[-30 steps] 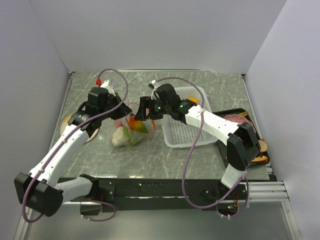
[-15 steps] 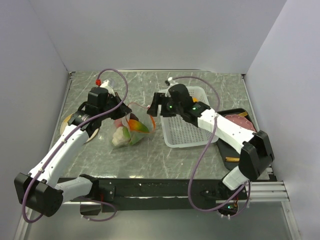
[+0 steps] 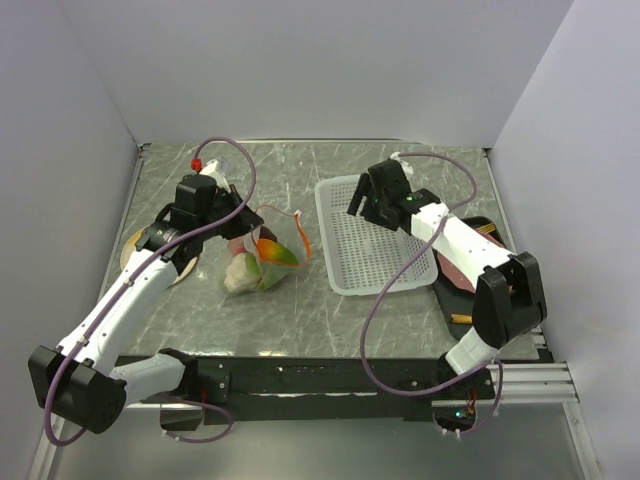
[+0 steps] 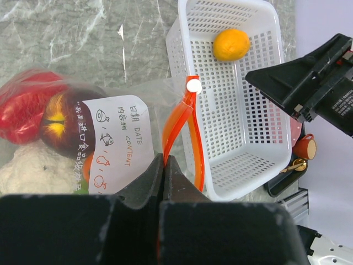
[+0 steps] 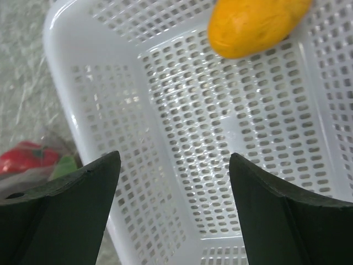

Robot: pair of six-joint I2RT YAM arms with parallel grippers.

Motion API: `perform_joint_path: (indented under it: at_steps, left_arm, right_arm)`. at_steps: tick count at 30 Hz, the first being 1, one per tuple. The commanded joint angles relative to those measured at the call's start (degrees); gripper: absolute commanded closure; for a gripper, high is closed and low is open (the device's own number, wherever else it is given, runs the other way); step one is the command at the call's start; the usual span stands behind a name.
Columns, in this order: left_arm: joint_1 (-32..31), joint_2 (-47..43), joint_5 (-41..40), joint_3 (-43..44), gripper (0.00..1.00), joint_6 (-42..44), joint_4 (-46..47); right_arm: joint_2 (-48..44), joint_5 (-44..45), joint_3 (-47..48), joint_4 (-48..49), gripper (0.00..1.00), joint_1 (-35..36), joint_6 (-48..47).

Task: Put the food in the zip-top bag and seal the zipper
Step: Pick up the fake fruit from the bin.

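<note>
grey marbled table [image 3: 420, 165] between white walls [image 3: 300, 70]. left gripper [image 4: 164, 165] pinched tight on the zip-top bag [image 4: 118, 138]; right gripper [image 5: 171, 163] gapes wide, holding nothing, over the white basket [image 5: 182, 138] with an orange [image 5: 253, 22].

The basket [image 3: 375, 262] floor is free apart from the orange [image 4: 231, 44] at one end; a tabletop [image 3: 313, 268] gap separates basket and bag [image 3: 262, 262].

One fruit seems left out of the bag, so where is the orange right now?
In the left wrist view the orange lies alone in the white basket, right of the zip-top bag, near the open right gripper.
</note>
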Motion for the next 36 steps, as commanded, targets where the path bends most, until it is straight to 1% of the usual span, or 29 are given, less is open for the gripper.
perform_joint_path:
  at_steps: [1, 2, 4, 5, 8, 11, 12, 13, 15, 16, 18, 19, 22, 24, 26, 29, 32, 36]
  left_arm:
    - [-0.1, -2.7, 0.2, 0.9, 0.99, -0.8, 3.1]
    - [-0.1, -2.7, 0.3, 0.9, 0.99, -0.7, 2.9]
    - [-0.1, -2.6, 0.1, 1.2, 0.99, -0.2, 2.4]
    - [-0.1, -2.5, 0.1, 1.3, 0.99, -0.1, 1.8]
    - [-0.1, -2.7, -0.4, 1.7, 0.99, 0.5, 1.2]
    - [-0.1, -3.0, -1.0, 1.7, 0.99, 0.8, 0.9]
    - [-0.1, -3.0, -0.9, 1.7, 0.99, 0.9, 1.2]
    - [-0.1, -3.0, -0.9, 1.7, 0.99, 0.9, 1.3]
    - [-0.1, -3.0, -0.3, 1.7, 0.99, 0.9, 1.4]
    - [-0.1, -3.0, -0.2, 1.9, 0.99, 1.0, 1.2]
    - [-0.1, -3.2, -0.4, 2.1, 0.99, 1.0, 0.8]
    - [-0.1, -3.4, -0.6, 2.0, 0.99, 1.0, 0.8]
    - [-0.1, -4.3, -0.4, 1.0, 0.99, 0.6, 1.4]
    - [-0.1, -4.4, -0.2, 0.9, 0.99, 0.7, 1.7]
    - [-0.1, -4.0, -0.2, 1.1, 0.99, 0.8, 1.1]
    - [-0.1, -4.2, -0.9, 1.4, 0.99, 0.9, 0.5]
    - [-0.1, -4.9, -1.4, 1.1, 0.99, 0.8, 0.8]
    - [-0.1, -4.1, -1.3, 1.8, 0.99, 0.9, 0.0]
  right_arm:
    - [1.0, 6.6, 6.0, -3.7, 0.14, -0.2, 1.7]
    - [1.3, 7.1, 6.8, -4.2, 0.14, -0.2, 0.6]
    - [2.8, 5.4, 8.3, -3.9, 0.10, -0.4, -1.6]
    - [3.4, 2.5, 8.7, -3.6, 0.09, -0.9, -3.8]
    - [5.7, -0.4, 9.9, -2.4, 0.05, -2.5, -6.8]
    - [9.0, -5.6, 11.9, -4.4, 0.04, -4.4, -6.9]
    - [9.2, -9.0, 11.9, -4.7, 0.04, -5.2, -6.5]
    - [8.9, -10.9, 9.3, -1.3, 0.00, -6.4, -6.2]
    - [5.8, -14.7, 4.9, 4.1, 0.00, -7.6, -5.5]
    - [4.7, -15.8, 1.5, 8.7, 0.00, -8.1, -5.3]
    - [4.4, -15.2, 1.3, 9.1, 0.00, -9.2, -5.4]
    - [5.3, -13.6, 3.8, 5.9, 0.00, -9.7, -5.2]
    - [9.2, -12.3, 8.2, 1.8, 0.00, -10.7, -5.4]
    - [10.1, -13.1, 8.4, 2.3, 0.00, -11.4, -4.3]
    - [9.4, -15.7, 6.7, 5.2, 0.00, -12.1, -2.1]
    - [7.6, -16.7, 2.6, 10.3, 0.00, -13.0, 1.3]
    - [8.0, -14.6, 2.9, 9.9, 0.00, -13.3, 2.1]
    - [9.9, -9.6, 4.3, 9.5, 0.00, -13.4, 2.5]
